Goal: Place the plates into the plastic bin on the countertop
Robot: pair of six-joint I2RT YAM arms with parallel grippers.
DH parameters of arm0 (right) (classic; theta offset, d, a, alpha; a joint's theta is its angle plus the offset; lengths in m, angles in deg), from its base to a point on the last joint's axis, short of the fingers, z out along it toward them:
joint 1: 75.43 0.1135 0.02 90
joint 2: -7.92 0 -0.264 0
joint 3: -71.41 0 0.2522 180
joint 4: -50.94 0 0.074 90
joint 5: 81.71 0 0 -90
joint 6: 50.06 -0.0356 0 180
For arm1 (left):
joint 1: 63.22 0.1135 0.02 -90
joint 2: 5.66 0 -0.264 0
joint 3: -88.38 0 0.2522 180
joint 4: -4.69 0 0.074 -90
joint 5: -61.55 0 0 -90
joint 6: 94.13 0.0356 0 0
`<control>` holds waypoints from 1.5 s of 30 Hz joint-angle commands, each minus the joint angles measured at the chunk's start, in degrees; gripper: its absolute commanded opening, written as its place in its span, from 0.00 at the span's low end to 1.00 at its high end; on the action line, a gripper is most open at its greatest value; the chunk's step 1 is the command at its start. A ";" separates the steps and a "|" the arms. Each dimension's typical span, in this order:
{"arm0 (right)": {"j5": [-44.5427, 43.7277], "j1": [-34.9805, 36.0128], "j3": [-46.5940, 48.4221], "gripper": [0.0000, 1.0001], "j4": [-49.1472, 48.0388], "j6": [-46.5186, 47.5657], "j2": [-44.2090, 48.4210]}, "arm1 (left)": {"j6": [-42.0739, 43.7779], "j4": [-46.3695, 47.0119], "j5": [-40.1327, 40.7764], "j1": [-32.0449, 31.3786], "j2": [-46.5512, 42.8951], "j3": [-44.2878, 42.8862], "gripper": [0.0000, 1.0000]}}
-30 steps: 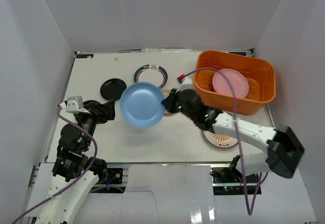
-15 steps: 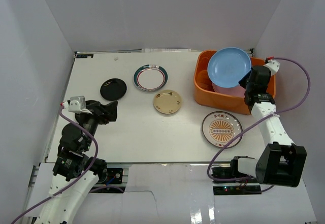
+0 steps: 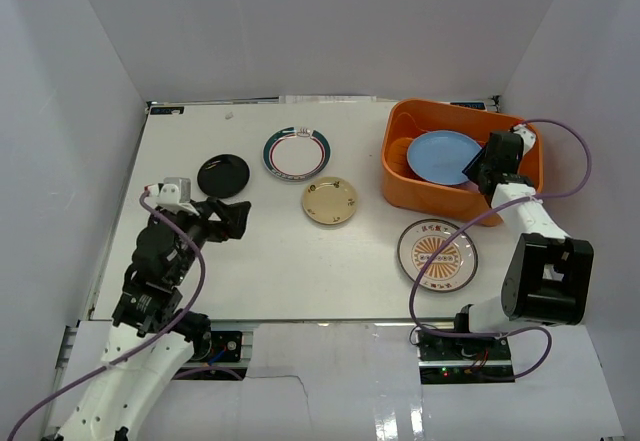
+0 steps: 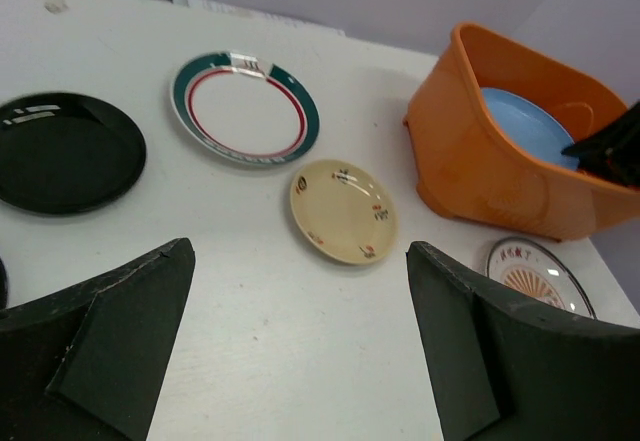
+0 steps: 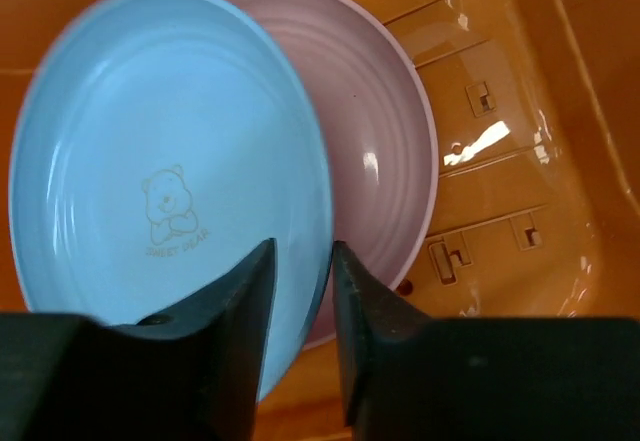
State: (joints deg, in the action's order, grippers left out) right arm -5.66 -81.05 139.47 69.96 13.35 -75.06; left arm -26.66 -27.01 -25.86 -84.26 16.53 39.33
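Down from above moments ago, rests light blue plate [image 3: 440, 156] on pink plate [image 5: 390, 141] inside plastic bin [image 3: 430, 196], stacking them. Straddles its rim with right gripper [image 5: 302, 251], grip unclear. Holds left gripper [image 4: 300, 251] wide open near left edge of countertop [image 3: 280, 251].

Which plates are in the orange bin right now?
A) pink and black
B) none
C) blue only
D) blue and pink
D: the right wrist view shows the blue plate overlapping the pink plate inside the bin.
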 commanded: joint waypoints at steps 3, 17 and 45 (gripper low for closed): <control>2.43 -0.26 2.21 0.61 -2.00 -0.13 3.70 | -4.71 0.96 -14.43 -0.23 7.49 -1.54 0.98; 24.58 13.08 -11.12 0.66 -11.13 -5.58 27.86 | -20.72 25.91 -19.47 -22.18 34.82 4.19 0.92; 33.20 23.21 -29.60 0.58 -5.34 -11.47 59.51 | -28.10 41.05 -12.70 -38.03 98.20 -29.83 0.59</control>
State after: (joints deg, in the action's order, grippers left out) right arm 25.72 -58.08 110.40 65.87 2.55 -16.83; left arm -54.18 15.44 -40.20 -121.96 112.86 11.18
